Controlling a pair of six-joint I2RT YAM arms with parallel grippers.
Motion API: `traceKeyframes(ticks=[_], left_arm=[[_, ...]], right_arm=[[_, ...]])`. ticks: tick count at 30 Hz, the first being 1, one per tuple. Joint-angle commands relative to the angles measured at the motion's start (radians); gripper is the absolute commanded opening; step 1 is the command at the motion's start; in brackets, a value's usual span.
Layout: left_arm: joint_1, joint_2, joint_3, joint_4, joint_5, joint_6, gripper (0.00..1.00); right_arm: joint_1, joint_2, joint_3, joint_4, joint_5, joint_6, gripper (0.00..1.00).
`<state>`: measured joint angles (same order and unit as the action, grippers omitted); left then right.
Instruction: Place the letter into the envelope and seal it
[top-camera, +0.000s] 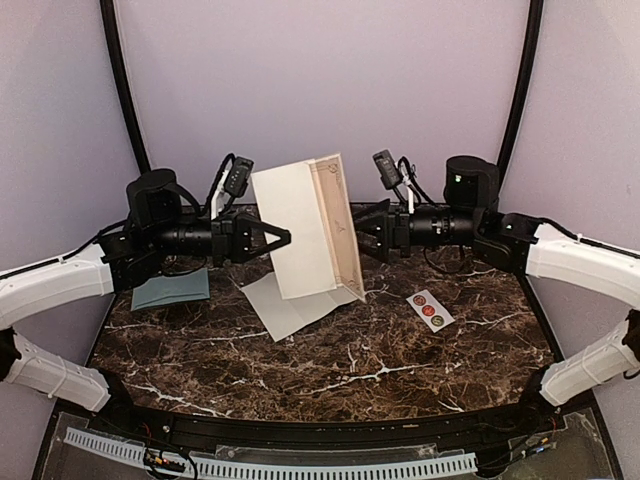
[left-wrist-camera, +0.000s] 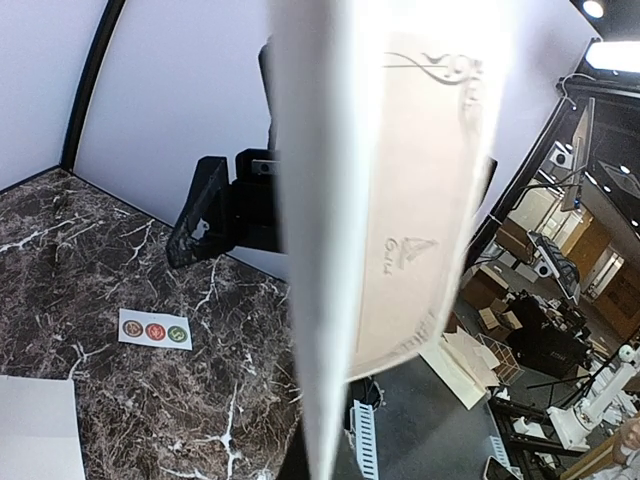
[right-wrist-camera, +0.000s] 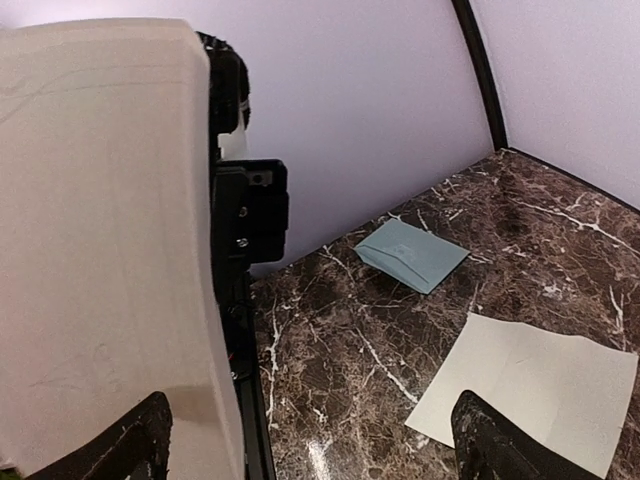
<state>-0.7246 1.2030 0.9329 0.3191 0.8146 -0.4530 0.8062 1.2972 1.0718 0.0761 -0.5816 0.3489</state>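
Note:
The letter (top-camera: 300, 225) is a folded sheet, white on one side and cream with printed ornament on the other. It is held upright above the table's middle, its lower corner well above the surface. My left gripper (top-camera: 283, 240) is shut on its left edge; in the left wrist view the letter (left-wrist-camera: 400, 200) shows its cream side and hides the fingers. My right gripper (top-camera: 358, 240) is open beside the cream side. In the right wrist view the letter (right-wrist-camera: 100, 250) sits by one fingertip (right-wrist-camera: 130, 450). The teal envelope (top-camera: 170, 290) lies flat at the left, also in the right wrist view (right-wrist-camera: 410, 255).
A loose white sheet (top-camera: 285, 305) lies flat on the dark marble table (top-camera: 350, 370) under the letter, and shows in the right wrist view (right-wrist-camera: 530, 390). A white strip of round stickers (top-camera: 430, 310) lies at the right, also in the left wrist view (left-wrist-camera: 155, 330).

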Motion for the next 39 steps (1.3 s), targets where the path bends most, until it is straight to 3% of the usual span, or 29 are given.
traceKeyframes(ticks=[1, 7, 17, 25, 35, 39], left_arm=[[0.000, -0.003, 0.039, -0.010, -0.016, 0.011, 0.00], [-0.001, 0.006, 0.043, 0.004, 0.025, 0.003, 0.00], [-0.001, 0.009, 0.045, -0.004, 0.058, 0.009, 0.00], [-0.002, 0.012, 0.041, -0.013, 0.076, 0.017, 0.00], [-0.002, 0.022, 0.045, -0.034, 0.090, 0.031, 0.00], [-0.002, 0.025, 0.047, -0.040, 0.085, 0.037, 0.00]], right_arm=[[0.023, 0.002, 0.035, 0.060, -0.104, -0.024, 0.94], [0.031, 0.010, 0.031, 0.073, -0.120, -0.005, 0.93], [0.066, 0.087, 0.079, 0.116, -0.162, 0.016, 0.66], [0.079, 0.107, 0.087, 0.169, -0.154, 0.041, 0.58], [0.081, 0.141, 0.116, 0.208, -0.171, 0.063, 0.39], [0.084, 0.146, 0.118, 0.216, -0.174, 0.067, 0.24]])
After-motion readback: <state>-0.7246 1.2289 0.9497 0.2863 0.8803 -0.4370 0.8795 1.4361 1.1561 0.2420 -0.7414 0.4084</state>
